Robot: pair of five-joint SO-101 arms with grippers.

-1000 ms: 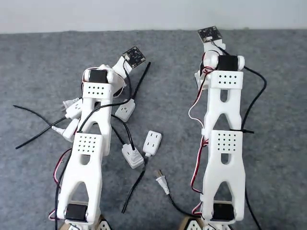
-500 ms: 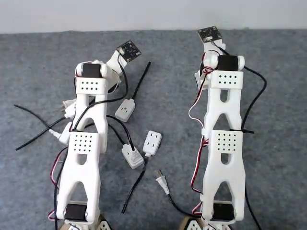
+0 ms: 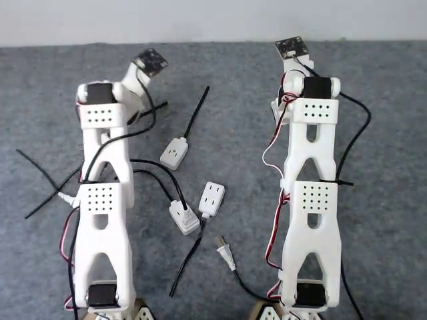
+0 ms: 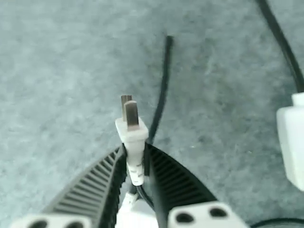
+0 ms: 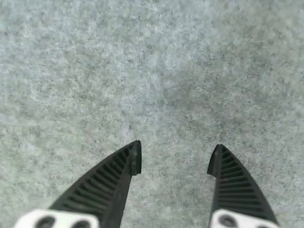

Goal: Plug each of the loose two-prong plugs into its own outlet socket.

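— Overhead, where's the loose white two-prong plug (image 3: 225,253)?
— Flat on the grey felt mat (image 3: 393,87), between the arms, near a white plastic outlet block (image 3: 213,199), not touching.
— Left wrist?
— Left gripper (image 4: 134,151) clamped on another white flat-pronged plug (image 4: 130,128), prongs outward, above the mat.
— Right wrist?
— Right gripper (image 5: 175,159) spread wide over the mat.

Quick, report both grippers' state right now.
Left gripper: jaws shut on a white two-prong plug.
Right gripper: jaws open, holding nothing.
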